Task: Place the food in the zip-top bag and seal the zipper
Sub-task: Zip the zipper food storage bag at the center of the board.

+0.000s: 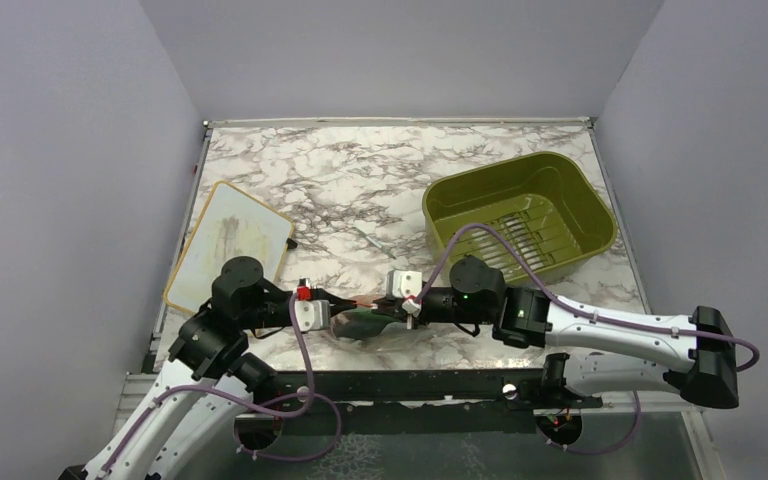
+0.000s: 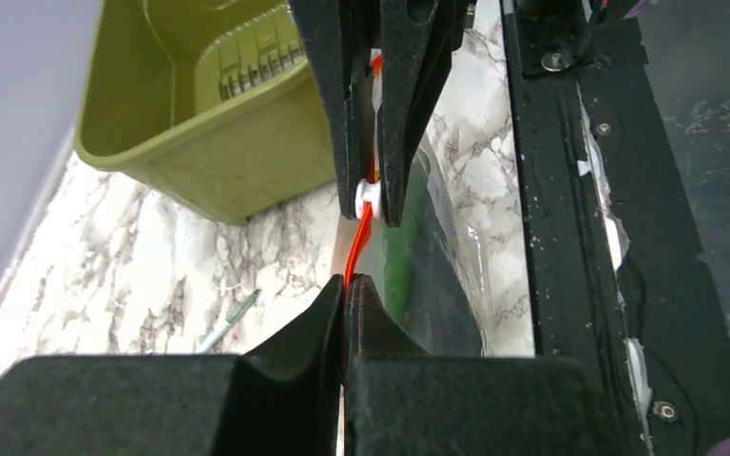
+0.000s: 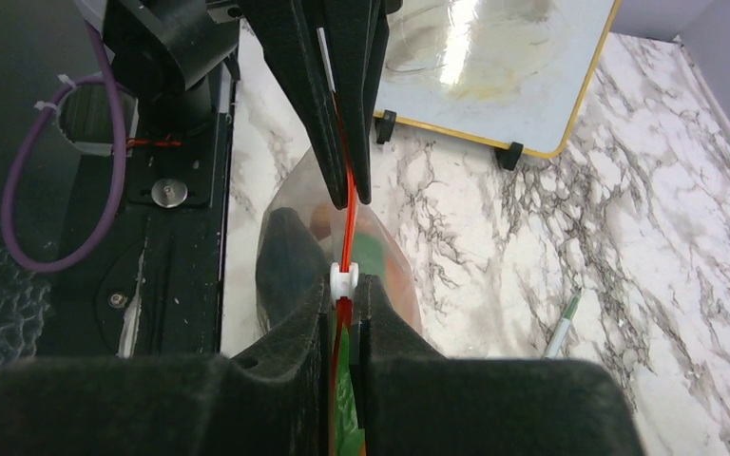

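Observation:
The zip-top bag (image 1: 365, 326) hangs low over the table's near edge between both grippers, mouth up. Its red-orange zipper (image 3: 346, 223) is stretched taut between them. My left gripper (image 2: 346, 282) is shut on one end of the zipper (image 2: 362, 237). My right gripper (image 3: 344, 282) is shut on the zipper's white slider (image 3: 343, 275). Food shows through the clear plastic: a green piece (image 3: 373, 249), an orange piece (image 3: 397, 274) and a dark piece (image 3: 283, 258). In the top view the left gripper (image 1: 342, 301) and right gripper (image 1: 388, 306) face each other closely.
An olive-green tub (image 1: 520, 215) stands at the back right. A tan-rimmed white board (image 1: 228, 243) lies at the left. A green-and-white pen (image 3: 561, 323) lies on the marble behind the bag. The black base rail (image 2: 570, 190) runs along the near edge, close under the bag.

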Motion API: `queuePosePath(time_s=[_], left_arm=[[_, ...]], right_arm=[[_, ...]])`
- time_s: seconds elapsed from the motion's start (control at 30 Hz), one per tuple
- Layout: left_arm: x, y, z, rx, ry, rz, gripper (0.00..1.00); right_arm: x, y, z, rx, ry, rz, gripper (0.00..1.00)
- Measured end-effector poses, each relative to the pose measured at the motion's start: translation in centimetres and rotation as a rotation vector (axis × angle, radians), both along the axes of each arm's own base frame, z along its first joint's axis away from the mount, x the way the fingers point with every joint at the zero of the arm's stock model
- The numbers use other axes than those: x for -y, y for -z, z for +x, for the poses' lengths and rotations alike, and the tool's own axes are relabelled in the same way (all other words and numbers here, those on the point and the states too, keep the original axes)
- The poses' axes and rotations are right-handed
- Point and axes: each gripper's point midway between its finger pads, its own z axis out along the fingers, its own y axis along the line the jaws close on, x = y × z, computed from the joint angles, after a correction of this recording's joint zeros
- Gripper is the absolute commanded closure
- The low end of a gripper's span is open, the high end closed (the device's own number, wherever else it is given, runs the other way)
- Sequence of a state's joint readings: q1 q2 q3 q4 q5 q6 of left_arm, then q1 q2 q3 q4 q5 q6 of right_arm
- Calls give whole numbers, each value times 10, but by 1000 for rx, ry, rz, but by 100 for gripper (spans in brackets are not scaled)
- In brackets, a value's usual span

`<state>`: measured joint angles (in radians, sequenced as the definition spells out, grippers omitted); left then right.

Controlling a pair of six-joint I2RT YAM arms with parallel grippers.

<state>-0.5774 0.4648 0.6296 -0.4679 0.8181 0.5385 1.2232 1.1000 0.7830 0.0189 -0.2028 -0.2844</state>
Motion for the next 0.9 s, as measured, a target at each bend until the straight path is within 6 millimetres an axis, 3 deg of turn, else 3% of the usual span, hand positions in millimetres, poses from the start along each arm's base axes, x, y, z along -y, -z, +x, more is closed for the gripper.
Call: queuePosePath(time_s=[0.17, 0.7, 0.9], left_arm=[[-3, -12, 3, 55, -28, -26, 100], [-21, -37, 29, 173, -213, -28, 100], [-31, -48, 41, 215, -300, -27, 100]], right_arm=[[14, -7, 0, 12, 27, 20, 99], [87, -15, -1, 7, 173, -23, 99], [113, -42, -7, 5, 201, 38, 99]])
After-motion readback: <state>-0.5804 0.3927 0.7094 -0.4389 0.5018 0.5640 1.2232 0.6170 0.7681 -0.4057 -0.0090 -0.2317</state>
